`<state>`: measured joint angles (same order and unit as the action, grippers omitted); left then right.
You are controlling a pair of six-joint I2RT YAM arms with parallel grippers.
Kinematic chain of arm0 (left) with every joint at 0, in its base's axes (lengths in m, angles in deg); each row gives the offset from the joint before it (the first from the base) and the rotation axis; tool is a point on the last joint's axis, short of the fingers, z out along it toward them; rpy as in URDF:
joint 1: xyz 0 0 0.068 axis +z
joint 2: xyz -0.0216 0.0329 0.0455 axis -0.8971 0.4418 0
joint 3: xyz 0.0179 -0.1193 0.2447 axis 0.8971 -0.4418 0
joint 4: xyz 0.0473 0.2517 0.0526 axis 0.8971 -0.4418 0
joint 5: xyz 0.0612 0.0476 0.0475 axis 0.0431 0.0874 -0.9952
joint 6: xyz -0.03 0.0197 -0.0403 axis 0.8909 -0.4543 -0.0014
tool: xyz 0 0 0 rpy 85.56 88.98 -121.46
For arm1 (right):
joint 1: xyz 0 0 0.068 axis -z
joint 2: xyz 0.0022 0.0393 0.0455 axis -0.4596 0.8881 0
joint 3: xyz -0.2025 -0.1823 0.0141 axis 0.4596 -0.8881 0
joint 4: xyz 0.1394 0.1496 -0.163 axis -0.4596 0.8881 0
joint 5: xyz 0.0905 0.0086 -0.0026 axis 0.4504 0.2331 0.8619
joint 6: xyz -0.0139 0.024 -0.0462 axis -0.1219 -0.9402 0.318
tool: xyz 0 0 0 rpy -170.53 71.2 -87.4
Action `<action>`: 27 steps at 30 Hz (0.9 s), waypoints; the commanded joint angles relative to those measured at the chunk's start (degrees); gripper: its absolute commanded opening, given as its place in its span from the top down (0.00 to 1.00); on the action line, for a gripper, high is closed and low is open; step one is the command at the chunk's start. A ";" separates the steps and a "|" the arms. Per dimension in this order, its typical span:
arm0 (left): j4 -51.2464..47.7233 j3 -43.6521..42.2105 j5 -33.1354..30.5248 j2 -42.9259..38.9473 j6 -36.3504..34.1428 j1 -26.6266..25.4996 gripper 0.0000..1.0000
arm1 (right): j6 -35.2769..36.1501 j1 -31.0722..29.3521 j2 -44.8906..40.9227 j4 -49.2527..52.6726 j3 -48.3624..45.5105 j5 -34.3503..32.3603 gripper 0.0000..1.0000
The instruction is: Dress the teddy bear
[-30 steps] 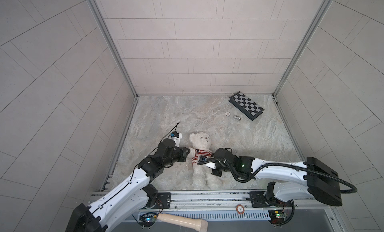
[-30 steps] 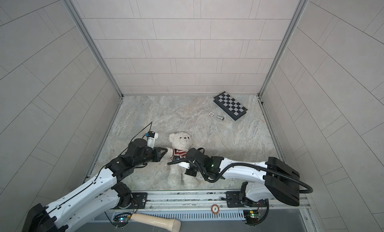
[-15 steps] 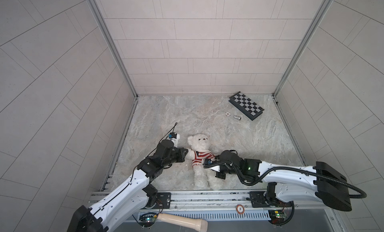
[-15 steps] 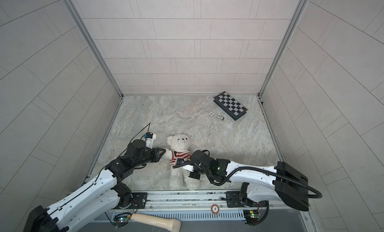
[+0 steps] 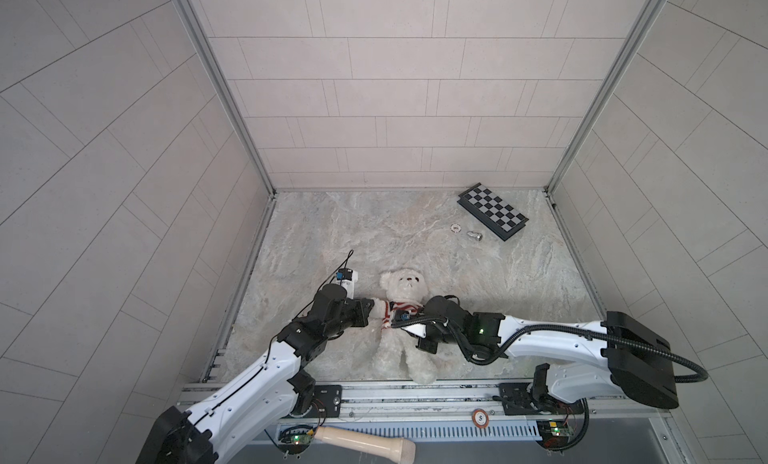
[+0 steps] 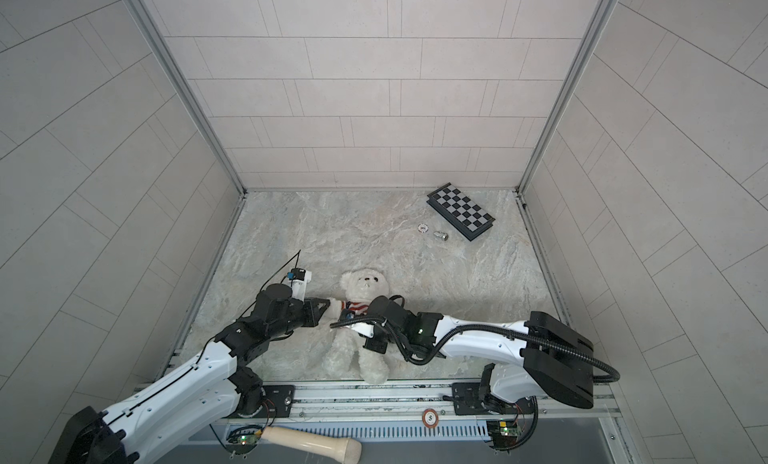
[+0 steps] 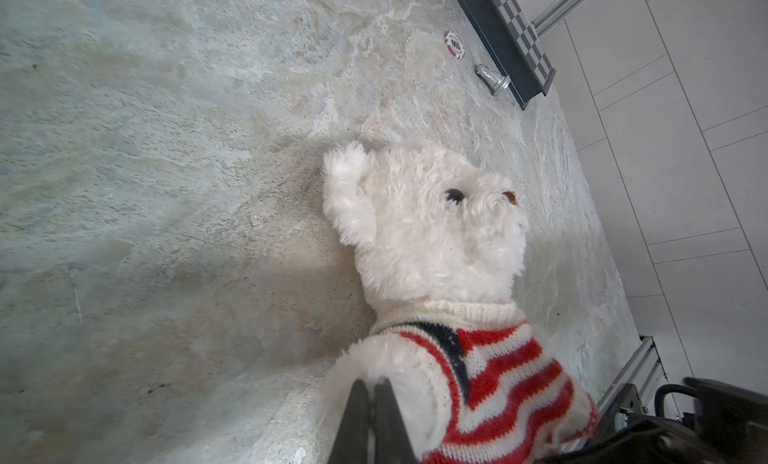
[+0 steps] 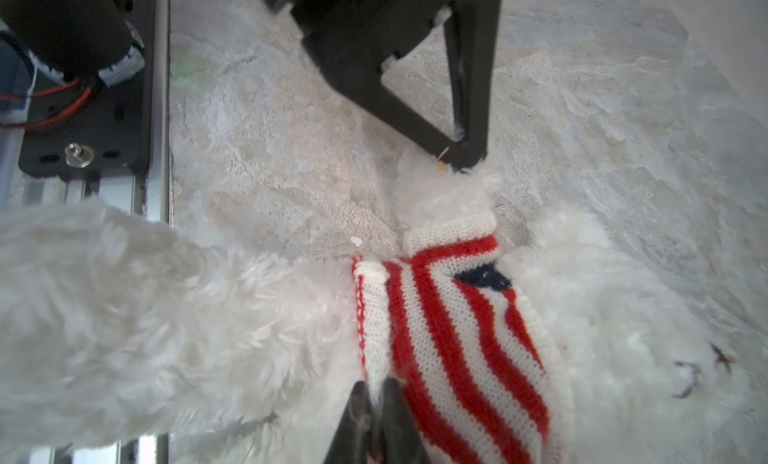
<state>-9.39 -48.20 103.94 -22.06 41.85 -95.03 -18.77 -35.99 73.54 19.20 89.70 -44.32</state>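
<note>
The teddy bear [image 5: 405, 285] [image 6: 365, 285] lies on its back near the table's front edge, head toward the back wall. A red-and-white striped knit sweater [image 5: 401, 308] [image 7: 498, 366] [image 8: 449, 337] covers its neck and upper chest. My left gripper [image 5: 372, 304] [image 6: 328, 303] [image 7: 372, 385] is shut on the fluffy end of the bear's arm, which pokes out of a sleeve. My right gripper [image 5: 393, 324] [image 8: 376, 389] reaches across the belly and is shut on the sweater's lower hem. The bear's other arm is hidden under the right arm.
A checkered board [image 5: 493, 211] lies at the back right, with a poker chip [image 5: 456, 227] and a small silver piece [image 5: 473, 235] beside it. The metal rail [image 5: 415, 393] runs along the front edge just past the bear's feet. A wooden handle [image 5: 365, 443] lies below it.
The right arm's elbow swung out to the right and came back, its gripper staying at the sweater hem. The left gripper kept its hold on the bear's arm. The bear barely shifted.
</note>
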 commanded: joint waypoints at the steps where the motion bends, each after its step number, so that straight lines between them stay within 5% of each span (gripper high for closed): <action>1: 2.47 -0.45 1.21 0.15 -2.32 0.37 1.00 | -2.68 -0.36 -3.86 1.60 -0.26 -3.58 0.78; 8: 1.52 0.30 1.71 1.20 -4.04 0.37 1.00 | -6.19 -0.37 -12.99 2.38 -5.43 -10.93 0.53; 17: 1.30 0.63 2.40 0.89 -4.15 0.33 1.00 | -7.33 -0.28 -8.37 1.10 -5.47 -12.71 0.48; 23: 1.03 0.59 2.40 0.34 -3.95 0.35 1.00 | -7.65 -0.19 -7.27 -0.37 -4.97 -16.32 0.51; 27: 1.12 0.79 2.31 0.20 -3.83 0.35 1.00 | -7.52 -0.19 -7.08 -0.33 -5.47 -15.04 0.74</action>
<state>-8.84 -48.22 105.90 -21.14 38.68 -95.03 -26.20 -36.01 66.39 19.93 84.26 -58.59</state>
